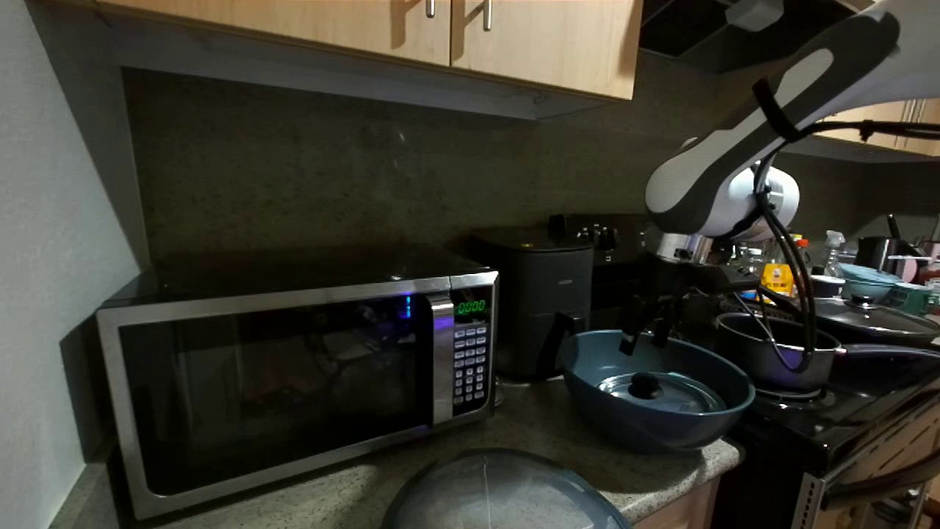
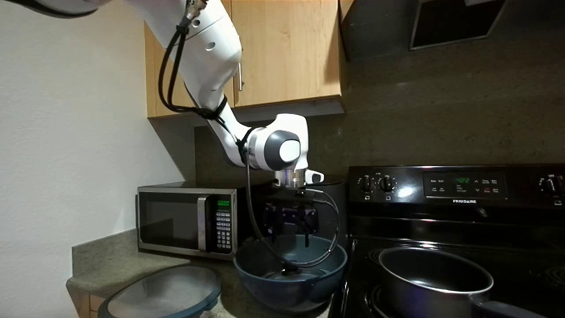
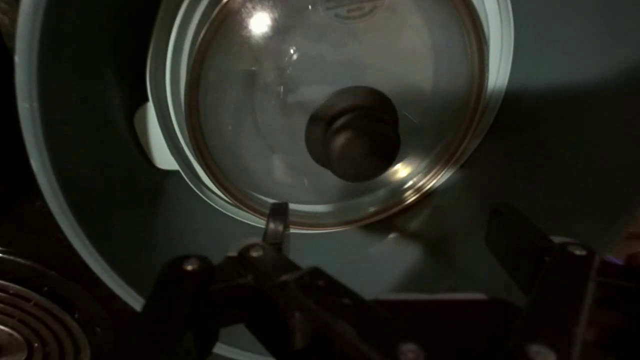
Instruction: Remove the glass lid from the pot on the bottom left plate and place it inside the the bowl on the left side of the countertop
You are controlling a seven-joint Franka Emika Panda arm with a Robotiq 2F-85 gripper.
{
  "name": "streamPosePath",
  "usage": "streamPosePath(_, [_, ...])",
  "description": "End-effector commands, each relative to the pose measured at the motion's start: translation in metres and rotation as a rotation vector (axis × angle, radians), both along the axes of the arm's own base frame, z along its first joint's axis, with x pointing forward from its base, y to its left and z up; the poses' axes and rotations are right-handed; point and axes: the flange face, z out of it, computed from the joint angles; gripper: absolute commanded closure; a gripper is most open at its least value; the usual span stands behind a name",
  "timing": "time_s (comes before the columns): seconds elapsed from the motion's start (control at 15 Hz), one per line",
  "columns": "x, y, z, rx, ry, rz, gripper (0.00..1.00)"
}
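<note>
The glass lid (image 1: 698, 397) with its dark knob lies inside the blue-grey bowl (image 1: 646, 433). The lid also shows in the other exterior view (image 2: 304, 274) and large in the wrist view (image 3: 270, 130), knob up. The bowl (image 2: 287, 293) stands on the countertop (image 1: 463, 470) beside the stove. The dark grey pot (image 1: 778, 364) stands uncovered on a stove burner; it also shows here (image 2: 410, 287). My gripper (image 3: 390, 220) is open and empty, pointing down over the bowl, fingers apart and above the lid's edge, clear of the knob. It shows in both exterior views (image 1: 644, 339) (image 2: 289, 236).
A microwave (image 1: 286, 389) and a black appliance (image 1: 547, 294) stand behind the bowl. A pale grey domed thing (image 1: 499, 496) is at the counter's front. A lidded pan (image 1: 866, 316) sits on the stove (image 1: 793, 430). Cabinets (image 2: 287, 53) hang above. A cable loops beside the gripper.
</note>
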Motion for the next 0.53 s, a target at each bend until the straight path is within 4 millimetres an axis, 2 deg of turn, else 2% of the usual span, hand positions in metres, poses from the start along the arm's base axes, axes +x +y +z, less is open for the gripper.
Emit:
streamPosePath(0.0, [-0.0013, 0.0023, 0.0061, 0.001, -0.008, 0.001, 0.0])
streamPosePath(0.47, [-0.0065, 0.0032, 0.0071, 0.003, -0.006, 0.001, 0.0])
